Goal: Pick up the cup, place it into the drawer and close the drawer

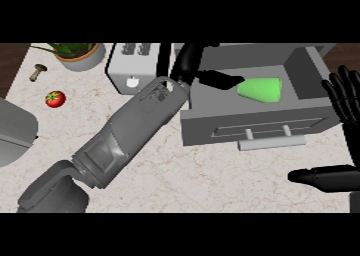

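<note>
**Cup over the open drawer, left hand beside it**

Nearest, at the view's right edge, the right hand (351,100) is raised with its fingers straight and spread, thumb jutting out below; it is resting and touches nothing. The left forearm (131,135) runs diagonally from the lower left across the marble counter (212,175) toward the drawer.

The drawer (253,127) stands pulled out, its grey front with the pale handle (270,143) facing the robot and its box open from above. Inside that opening lies the green cup (262,89), wide end to the right, narrow end pointing left toward the left hand, so its long axis runs across the drawer. Whether it rests on the drawer floor or hangs just above it cannot be told.

The left hand (212,75) is directly to the cup's left, with one finger (226,80) reaching to the cup's edge. The hand looks partly curled rather than spread, but whether it pinches the cup or merely touches it is not clear from this angle.

The cup lies to the right of the left hand, touching or nearly so. The drawer front lies nearer the robot than the cup, and the right hand is just beside its right corner, so either hand could push it shut.

Farther back stand a toaster (133,67), a potted plant (78,54) and a tomato (55,98).
</note>
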Tool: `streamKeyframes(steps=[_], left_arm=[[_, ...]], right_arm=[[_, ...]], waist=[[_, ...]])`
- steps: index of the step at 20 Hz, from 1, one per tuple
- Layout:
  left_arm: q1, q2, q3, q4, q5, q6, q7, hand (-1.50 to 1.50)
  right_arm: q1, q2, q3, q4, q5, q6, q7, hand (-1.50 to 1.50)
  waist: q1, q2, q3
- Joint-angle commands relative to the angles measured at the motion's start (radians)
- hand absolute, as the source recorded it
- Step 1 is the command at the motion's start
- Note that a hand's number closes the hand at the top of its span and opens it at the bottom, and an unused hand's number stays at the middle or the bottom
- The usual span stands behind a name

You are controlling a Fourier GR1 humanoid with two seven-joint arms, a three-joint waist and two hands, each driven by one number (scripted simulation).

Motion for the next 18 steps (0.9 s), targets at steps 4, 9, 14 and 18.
streamKeyframes(steps=[4,9,14,18], left_arm=[[0.067,0.0,-0.032,-0.065,0.055,0.054,-0.137,-1.5],[-0.016,0.0,0.047,-0.066,0.115,0.019,-0.162,-1.5],[0.005,0.0,0.035,-0.138,0.123,0.075,-0.126,-1.5],[0.041,0.03,0.089,-0.178,0.116,0.046,-0.102,-1.5]], right_arm=[[0.002,0.015,-0.029,0.039,-0.122,0.058,-0.032,-1.5],[0.003,-0.026,-0.009,-0.076,-0.223,0.12,0.092,1.5],[0.036,-0.09,0.023,-0.07,-0.063,0.173,0.014,1.5],[0.123,-0.132,0.029,-0.142,-0.041,0.224,0.03,1.5]], waist=[[0.017,-0.002,0.0],[0.032,-0.008,-0.001],[0.07,-0.016,-0.001],[0.085,-0.022,-0.002]])
